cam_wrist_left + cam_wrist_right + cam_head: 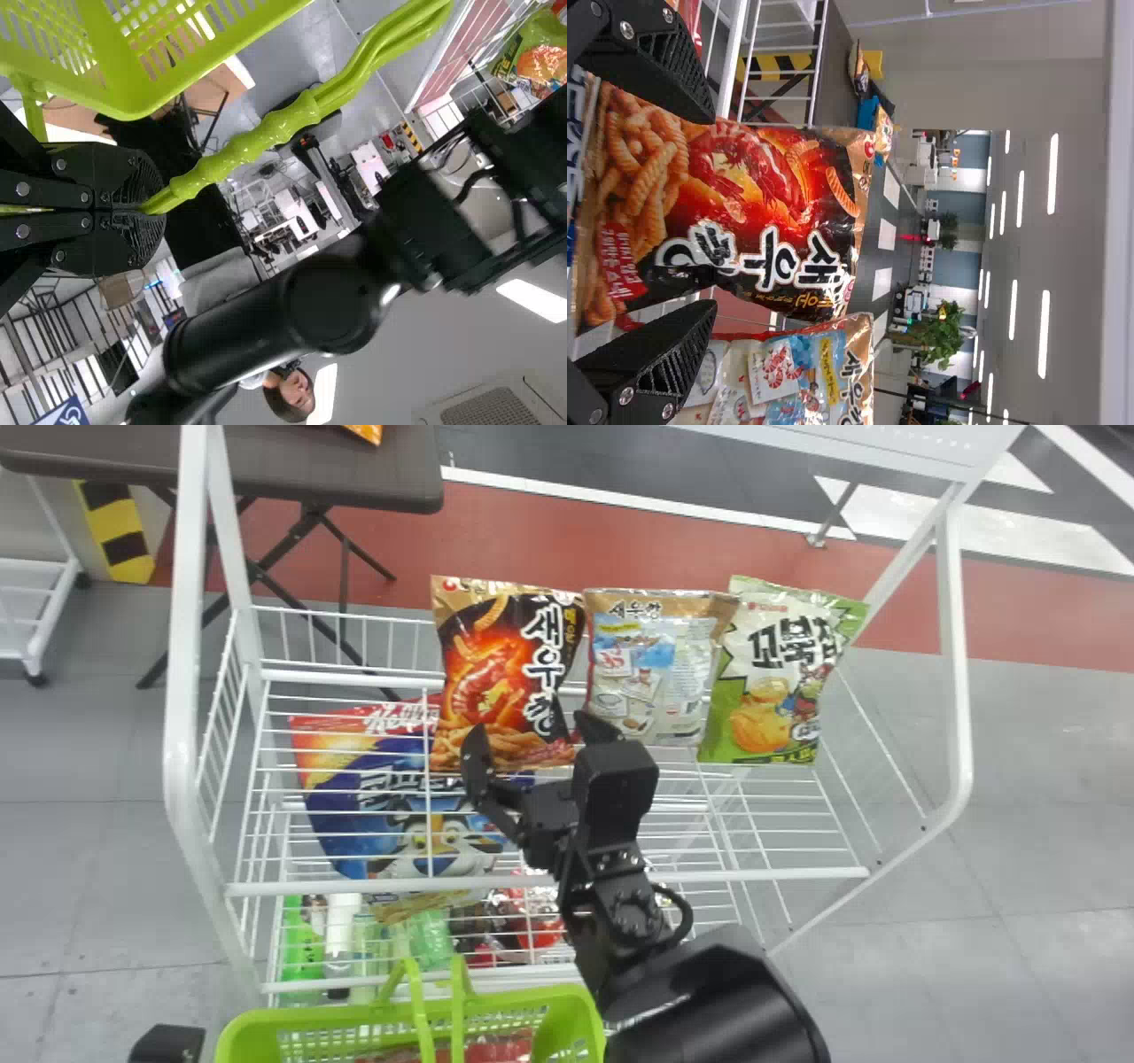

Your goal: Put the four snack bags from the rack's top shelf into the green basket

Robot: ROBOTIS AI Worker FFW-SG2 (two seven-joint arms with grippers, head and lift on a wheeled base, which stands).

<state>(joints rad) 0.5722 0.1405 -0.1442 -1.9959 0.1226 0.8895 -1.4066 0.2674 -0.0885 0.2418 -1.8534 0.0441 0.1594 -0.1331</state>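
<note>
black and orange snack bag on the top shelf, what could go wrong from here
The right gripper has its open jaws at either side of the black and orange bag, and one looks close to the blue and white bag, so closing could snag that too. The left gripper holds the basket by its handle, so a dropped bag might make it swing.
</note>
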